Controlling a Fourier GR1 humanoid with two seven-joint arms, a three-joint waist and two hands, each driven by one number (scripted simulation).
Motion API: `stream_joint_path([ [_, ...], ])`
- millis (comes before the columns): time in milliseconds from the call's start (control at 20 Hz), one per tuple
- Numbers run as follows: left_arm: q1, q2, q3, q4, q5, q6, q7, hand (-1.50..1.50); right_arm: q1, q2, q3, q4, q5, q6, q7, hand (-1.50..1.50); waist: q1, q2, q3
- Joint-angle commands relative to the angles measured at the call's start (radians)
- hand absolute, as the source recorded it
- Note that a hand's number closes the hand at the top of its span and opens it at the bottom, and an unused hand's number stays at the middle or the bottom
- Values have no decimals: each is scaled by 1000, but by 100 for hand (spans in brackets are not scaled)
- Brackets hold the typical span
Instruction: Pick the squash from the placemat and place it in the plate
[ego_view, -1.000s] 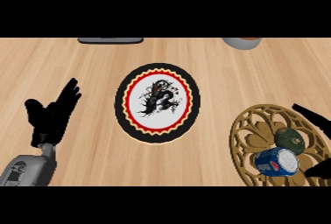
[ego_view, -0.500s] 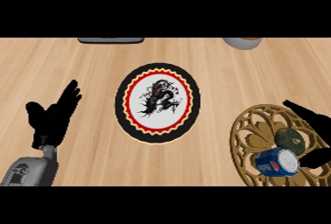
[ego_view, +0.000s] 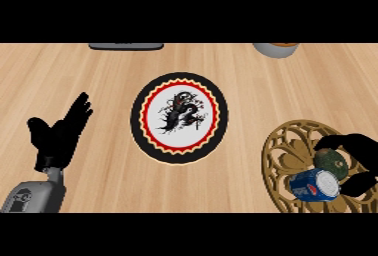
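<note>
The dark green squash (ego_view: 329, 161) lies on the golden openwork placemat (ego_view: 284, 150) at the lower right. My right hand (ego_view: 360, 151) comes in from the right edge and curls round the squash, fingers above it and thumb below. The round plate (ego_view: 179, 118), black-rimmed with a red ring and a dark dragon figure on white, sits in the middle of the wooden counter, left of the placemat. My left hand (ego_view: 62, 131) rests open at the left, fingers up, holding nothing.
A blue soda can (ego_view: 314, 185) lies on the placemat just below and left of the squash, close to my right thumb. A grey flat object (ego_view: 125, 46) and a pale bowl (ego_view: 277, 49) sit at the counter's far edge.
My right hand has moved left over the placemat and its fingers have curled round the squash. The left hand, plate and can have stayed put.
</note>
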Motion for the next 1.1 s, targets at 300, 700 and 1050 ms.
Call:
stream_joint_path([
  [300,6,-33,1,-48,-38,20,47,0,13,63,-32,83,35,-76,-124,150,1,5,12],
  [700,-51,-30,-38,-27,-25,-32,46,0,-156,590,452,-212,236,12,224,150,104,4,7],
  [1050,-53,-45,-40,4,-40,-11,42,0,-255,612,661,-370,266,-320,570,150,72,-6,11],
])
